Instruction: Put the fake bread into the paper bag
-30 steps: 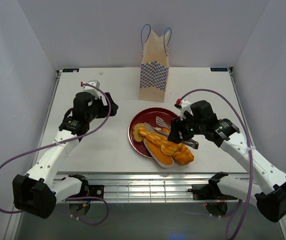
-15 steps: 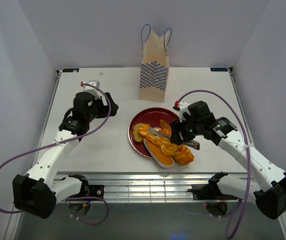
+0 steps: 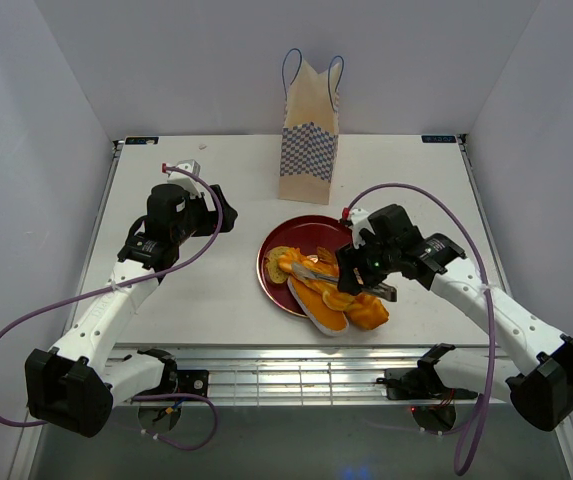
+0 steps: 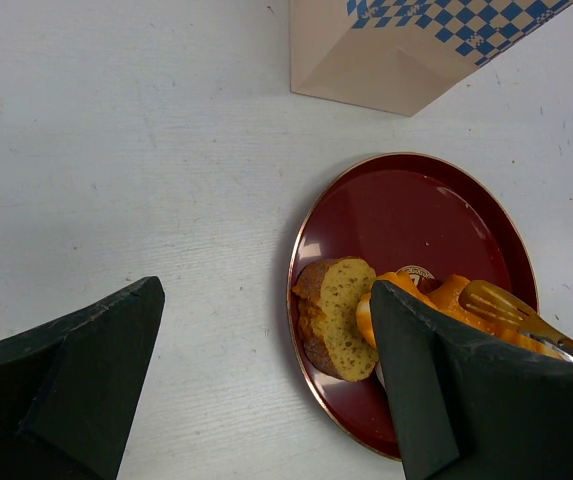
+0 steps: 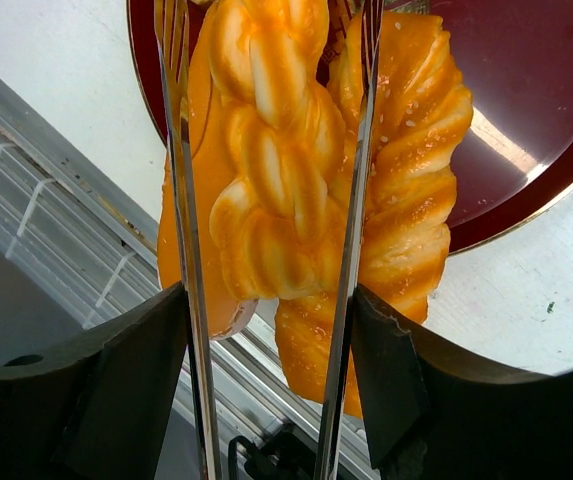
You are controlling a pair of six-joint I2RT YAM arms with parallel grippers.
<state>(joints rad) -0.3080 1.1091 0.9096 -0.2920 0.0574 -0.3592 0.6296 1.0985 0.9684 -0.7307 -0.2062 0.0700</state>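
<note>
**Table** (image 3: 206, 300): white, with both arms based at its near edge.

**Paper bag** (image 3: 311, 130): tan, with a blue-and-white checked lower half and thin blue loop handles. It stands upright at the middle of the table's far edge, apart from the plate.

**Plate** (image 3: 301, 232): dark red and round. It sits at the middle of the table, nearer the near edge.

**Fake bread** (image 3: 331, 298): a glossy orange heap on the plate's right half, spilling over the plate's near-right rim onto the table.
- Braided loaf (image 5: 266, 150), lying on top of the heap.
- Ridged roll (image 5: 411, 200), speckled with seeds, just beside the braided loaf and touching it.
- One tan piece (image 4: 336, 315), on the plate's left edge.

**Right gripper** (image 5: 271, 20): lowered over the heap. Its fingers hold metal tongs, whose fork-like arms stand parted, one along each flank of the braided loaf. They lie very close to the loaf, but whether they press on it is hard to say. The loaf rests on the heap, not lifted.

**Left gripper** (image 4: 266, 290): above bare table to the left of the plate. Its dark fingers are spread wide with nothing between them.
</note>
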